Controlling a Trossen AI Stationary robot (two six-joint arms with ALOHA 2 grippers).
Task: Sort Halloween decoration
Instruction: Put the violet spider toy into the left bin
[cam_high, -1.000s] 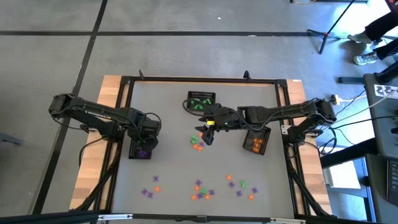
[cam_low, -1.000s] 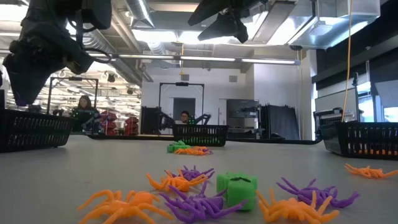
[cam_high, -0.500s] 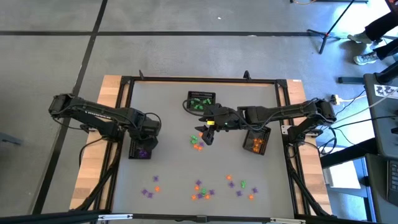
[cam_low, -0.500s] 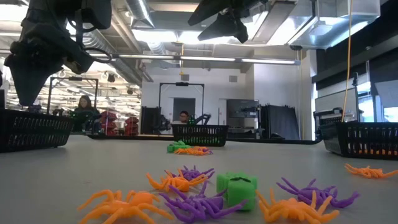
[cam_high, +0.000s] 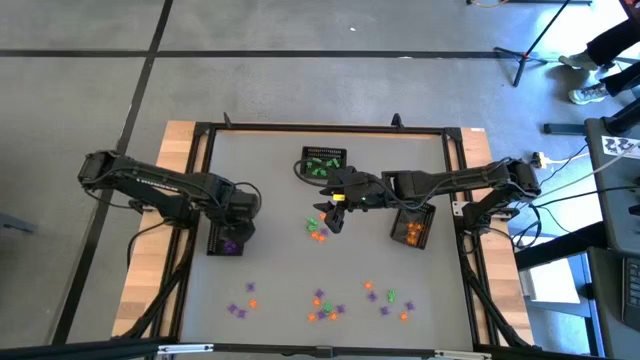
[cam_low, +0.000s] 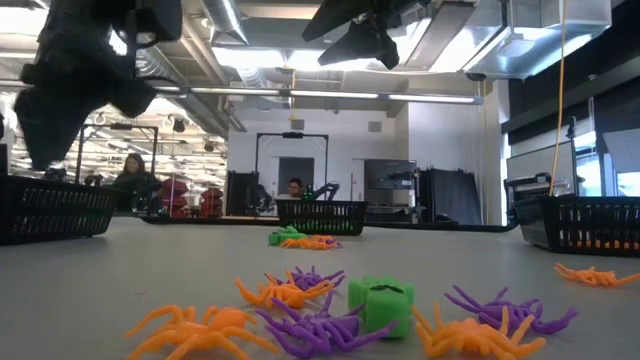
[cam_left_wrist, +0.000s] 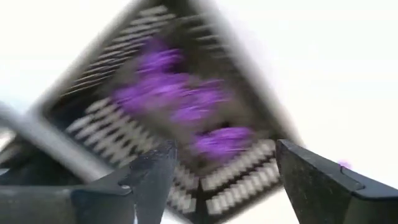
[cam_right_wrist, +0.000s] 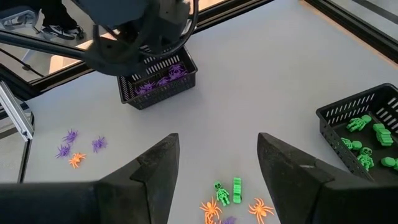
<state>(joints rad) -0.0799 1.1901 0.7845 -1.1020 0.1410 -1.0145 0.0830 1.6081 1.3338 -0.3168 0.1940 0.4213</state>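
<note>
The left tool (cam_left_wrist: 217, 177) is being held apart, empty, directly above the black mesh basket (cam_left_wrist: 249, 186) where purple plastic spider trinkets (cam_left_wrist: 186, 102) are lying, evidently for release. The right tool (cam_right_wrist: 214, 168) is being held apart over mixed orange and green trinkets (cam_right_wrist: 233, 202) on the grey counter (cam_right_wrist: 261, 74).

A large open robotics lab or workshop: exposed ceiling ducts (cam_low: 250, 70) and strip lights (cam_low: 330, 97), concrete floor (cam_high: 300, 80), more robot stations with seated people (cam_low: 133, 170) behind the table (cam_low: 150, 270).
</note>
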